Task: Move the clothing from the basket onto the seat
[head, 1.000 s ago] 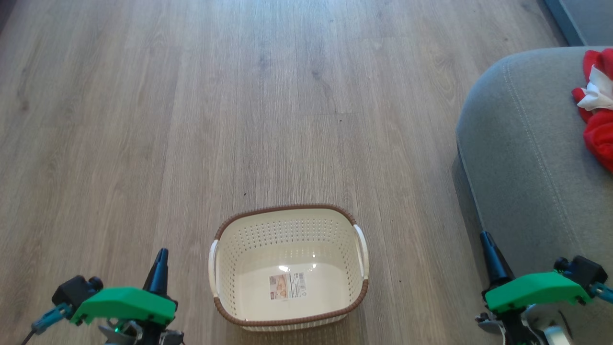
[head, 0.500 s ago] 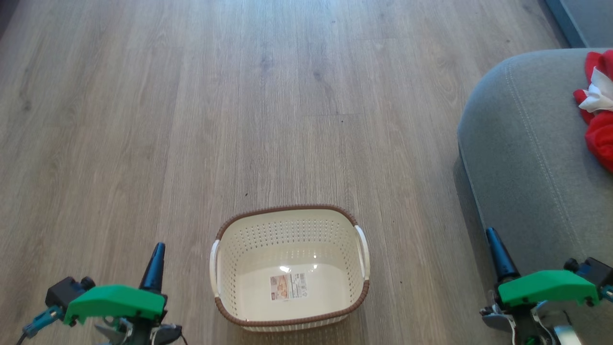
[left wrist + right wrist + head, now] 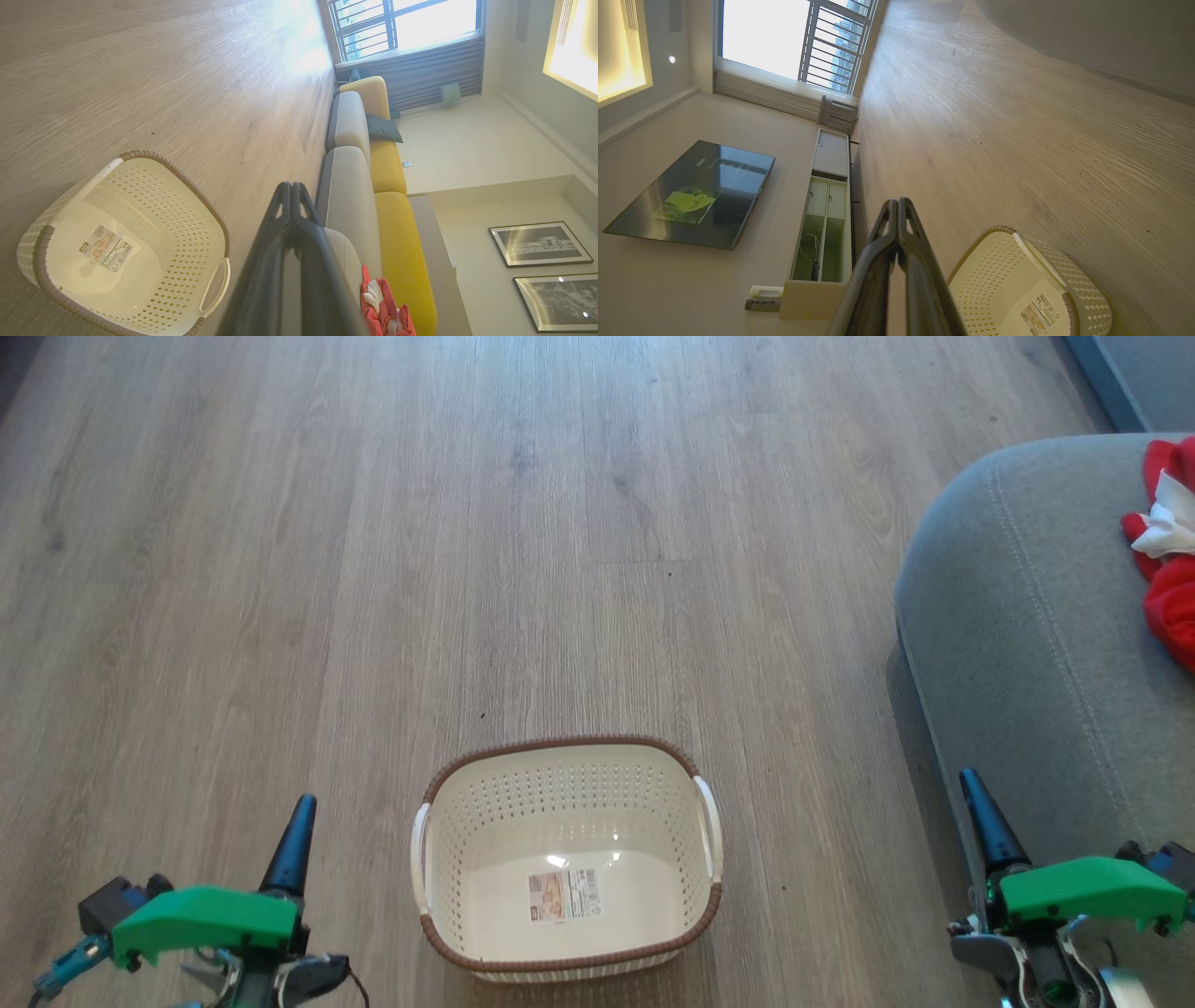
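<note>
Both claws are pinched fully closed on nothing. The empty laundry basket (image 3: 565, 744) stands on the wooden floor (image 3: 467, 569) between the left claw (image 3: 302, 803) and right claw (image 3: 969, 778). The red clothing (image 3: 1172, 607) lies on the grey seat (image 3: 1027, 644), ahead and right of the right claw. The left wrist view adds yellow backrests (image 3: 402, 242), the right wrist view a wall television (image 3: 691, 193).

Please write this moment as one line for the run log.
basket: on floor, no clothing inside | clothing: on seat | left gripper: shut, empty | right gripper: shut, empty
</note>
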